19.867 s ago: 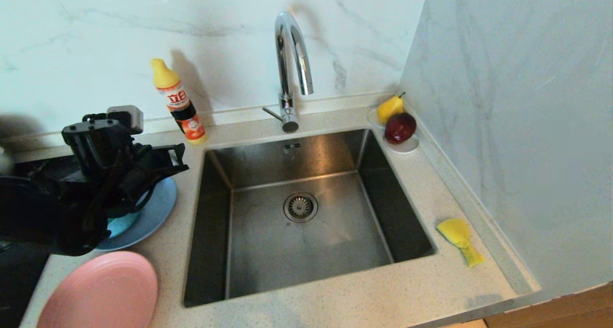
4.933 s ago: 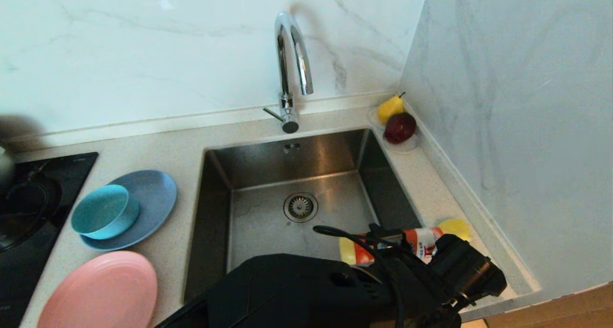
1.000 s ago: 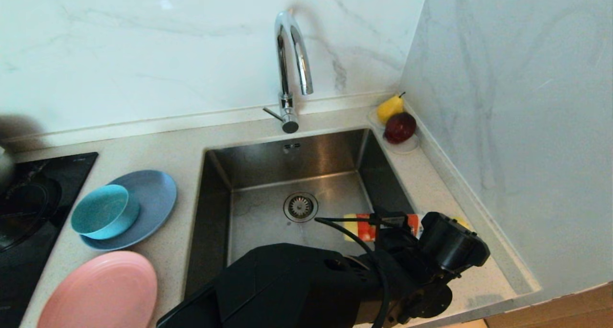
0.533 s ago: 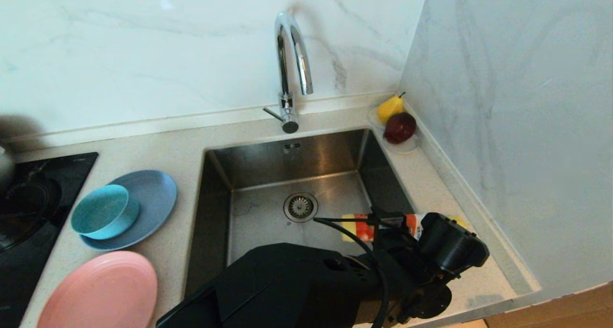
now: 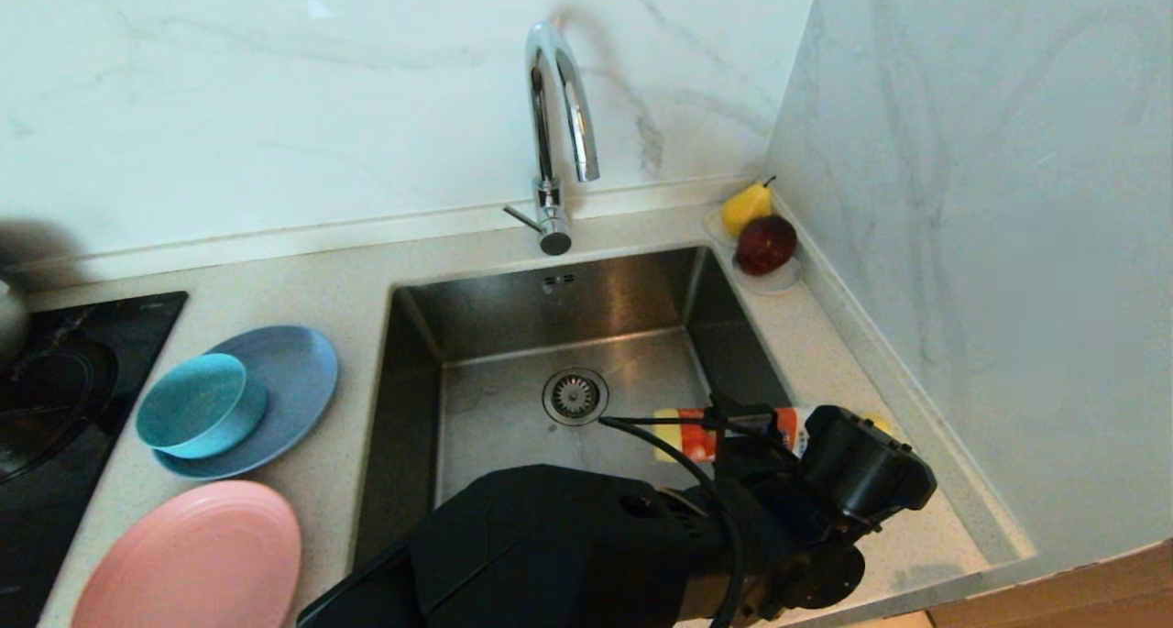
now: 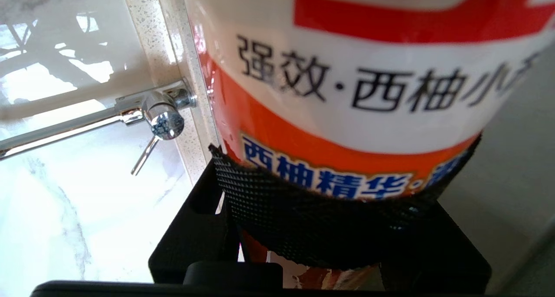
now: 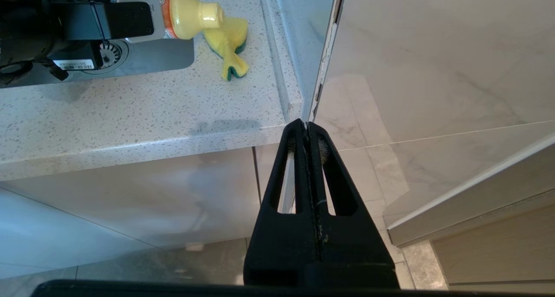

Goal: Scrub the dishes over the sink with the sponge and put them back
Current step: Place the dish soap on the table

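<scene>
My left gripper (image 5: 753, 437) reaches across the sink (image 5: 495, 426) to its right rim and is shut on an orange-and-white detergent bottle (image 5: 710, 431), held lying level. The bottle's label (image 6: 373, 84) fills the left wrist view, with a black finger pad (image 6: 303, 219) pressed on it. The bottle's yellow cap (image 7: 195, 13) hangs just over the yellow sponge (image 7: 230, 45) on the counter; only a sliver of the sponge (image 5: 882, 421) shows in the head view. At the left lie the pink plate (image 5: 188, 559) and the grey-blue plate (image 5: 298, 371), with the teal bowl (image 5: 197, 406) on the latter. My right gripper (image 7: 308, 128) is shut and parked higher than the counter, just out past its front edge.
A chrome faucet (image 5: 554, 124) stands behind the sink, whose drain (image 5: 575, 395) is in its middle. A white saucer (image 5: 779, 281) with a pear and a red fruit sits at the back right corner. The black stovetop (image 5: 55, 380) is at the far left, and a wall (image 5: 962, 243) closes off the right.
Earlier the left gripper took the bottle from the back counter and carried it to the sponge at the right. Over the last second nothing has moved.
</scene>
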You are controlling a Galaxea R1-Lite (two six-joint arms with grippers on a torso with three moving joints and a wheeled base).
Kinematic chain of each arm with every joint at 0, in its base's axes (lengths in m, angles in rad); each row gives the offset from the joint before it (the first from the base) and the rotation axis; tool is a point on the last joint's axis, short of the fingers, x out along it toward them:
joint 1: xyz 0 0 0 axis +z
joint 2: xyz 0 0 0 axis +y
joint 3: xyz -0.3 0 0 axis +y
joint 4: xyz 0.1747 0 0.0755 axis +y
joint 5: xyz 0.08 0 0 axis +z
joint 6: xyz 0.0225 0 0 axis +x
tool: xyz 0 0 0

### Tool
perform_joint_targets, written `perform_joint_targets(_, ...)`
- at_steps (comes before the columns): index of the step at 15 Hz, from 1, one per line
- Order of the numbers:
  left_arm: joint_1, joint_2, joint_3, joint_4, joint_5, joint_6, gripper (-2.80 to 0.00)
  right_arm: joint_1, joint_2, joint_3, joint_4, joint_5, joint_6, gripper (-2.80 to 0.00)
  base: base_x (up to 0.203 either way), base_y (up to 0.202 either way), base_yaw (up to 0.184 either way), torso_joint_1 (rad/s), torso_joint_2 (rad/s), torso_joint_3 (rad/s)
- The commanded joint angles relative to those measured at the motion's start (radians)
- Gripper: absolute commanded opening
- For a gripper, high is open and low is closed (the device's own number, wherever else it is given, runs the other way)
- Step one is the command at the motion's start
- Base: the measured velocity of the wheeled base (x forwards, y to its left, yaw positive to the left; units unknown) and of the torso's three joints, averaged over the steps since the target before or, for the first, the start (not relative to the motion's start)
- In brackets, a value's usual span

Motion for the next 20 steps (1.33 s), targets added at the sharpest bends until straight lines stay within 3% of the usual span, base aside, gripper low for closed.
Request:
perform_joint_targets(1, 0.000, -0.004, 0.002, 0.011, 0.005, 0.007, -2.80, 0.000, 0.000, 0.000, 0.000, 0.000, 0.000, -2.80, 0.000, 0.000, 0.000, 0.000, 0.00, 0.000)
perform_joint_targets(16, -0.002, 0.005, 0.002, -0.007, 0.005, 0.000, -2.80, 0.000, 0.000, 0.000, 0.000, 0.000, 0.000, -2.80, 0.000, 0.000, 0.000, 0.000, 0.00, 0.000)
perform_joint_targets(20, -0.002, -0.020, 0.002, -0.060, -0.005, -0.058, -2.80, 0.000, 0.000, 0.000, 0.000, 0.000, 0.000, -2.80, 0.000, 0.000, 0.000, 0.000, 0.00, 0.000)
